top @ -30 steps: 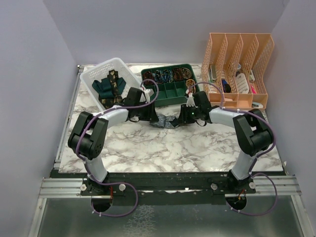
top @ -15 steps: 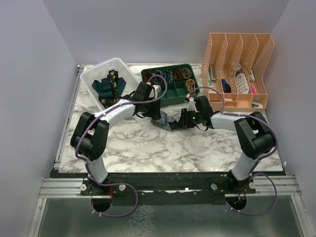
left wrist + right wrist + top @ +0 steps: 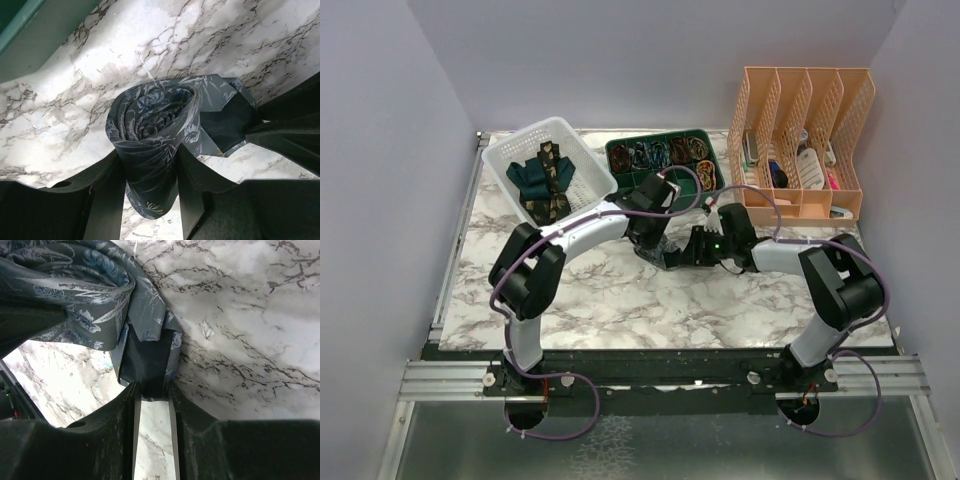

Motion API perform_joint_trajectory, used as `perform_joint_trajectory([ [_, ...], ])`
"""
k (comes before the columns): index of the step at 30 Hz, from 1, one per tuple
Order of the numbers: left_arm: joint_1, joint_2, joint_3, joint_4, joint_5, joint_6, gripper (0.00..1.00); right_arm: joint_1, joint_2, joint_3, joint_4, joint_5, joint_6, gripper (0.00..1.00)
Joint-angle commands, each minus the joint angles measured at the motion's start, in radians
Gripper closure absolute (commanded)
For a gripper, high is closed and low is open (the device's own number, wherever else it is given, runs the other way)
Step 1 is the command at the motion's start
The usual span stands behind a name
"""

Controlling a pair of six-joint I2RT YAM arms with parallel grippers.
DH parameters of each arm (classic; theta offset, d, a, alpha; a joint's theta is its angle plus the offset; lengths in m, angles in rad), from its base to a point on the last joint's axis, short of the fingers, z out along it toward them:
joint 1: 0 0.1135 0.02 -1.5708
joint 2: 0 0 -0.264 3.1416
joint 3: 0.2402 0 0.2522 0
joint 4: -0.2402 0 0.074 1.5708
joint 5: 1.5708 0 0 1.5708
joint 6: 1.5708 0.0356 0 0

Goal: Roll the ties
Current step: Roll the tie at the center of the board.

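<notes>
Left end effector (image 3: 150, 170) shifted right, gripping rolled tie (image 3: 150, 115).

Your left arm bends up at the elbow and reaches in toward the middle of the worktop, wrist tipped down. The left gripper (image 3: 150, 165) has both fingers squeezed around the rolled blue-grey tie (image 3: 150, 112). Your right arm lies low, stretched in from the right edge. The right gripper (image 3: 151, 392) is pinching that tie's loose end, and the two grippers sit just beside each other.
</notes>
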Motion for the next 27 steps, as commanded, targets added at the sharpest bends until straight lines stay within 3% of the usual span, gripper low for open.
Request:
perform_joint_trajectory([
  [1, -0.036, 0.046, 0.080, -0.079, -0.113, 0.057, 0.58, 0.008, -0.033, -0.051, 0.043, 0.033, 0.073, 0.65],
  [6, -0.089, 0.090, 0.130, -0.120, -0.182, 0.071, 0.58, 0.008, -0.114, -0.139, 0.136, 0.116, 0.218, 0.52],
  [10, -0.131, 0.109, 0.137, -0.130, -0.231, 0.102, 0.58, 0.005, -0.190, -0.205, 0.154, 0.230, 0.329, 0.50],
  [21, -0.213, 0.160, 0.198, -0.171, -0.331, 0.122, 0.48, -0.050, -0.441, -0.263, -0.166, 0.709, 0.461, 0.53],
  [27, -0.275, 0.189, 0.192, -0.178, -0.399, 0.107, 0.44, -0.063, -0.608, -0.306, -0.277, 0.881, 0.519, 0.52],
])
